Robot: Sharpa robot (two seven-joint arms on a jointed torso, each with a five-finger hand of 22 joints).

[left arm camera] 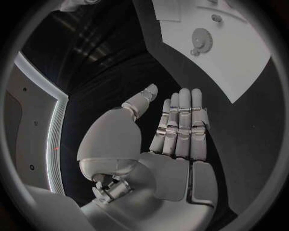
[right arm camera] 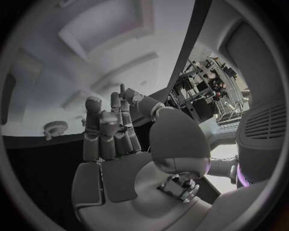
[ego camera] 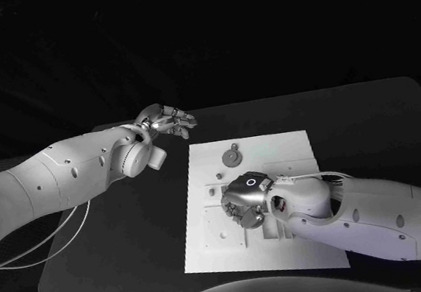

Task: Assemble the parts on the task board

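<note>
Task board (ego camera: 275, 144) lies mid-table; a small gear part (ego camera: 231, 158) rests flat on its far half, looking light, rigid and thin, best pinched by its toothed rim. Left hand (ego camera: 165, 122) hovers beyond the board's far-left corner, fingers straight, holding nothing. Right hand (ego camera: 249, 198) sits low over the board's centre fixtures; cannot tell whether it grips anything.

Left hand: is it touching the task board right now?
Apart. The head view shows the left hand over bare black table, beyond the task board's far left corner, with dark table between them; its fingers are straight, holding nothing.

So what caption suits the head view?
Right robot hand hovers over white task board; left robot hand waits open beside it.
</note>
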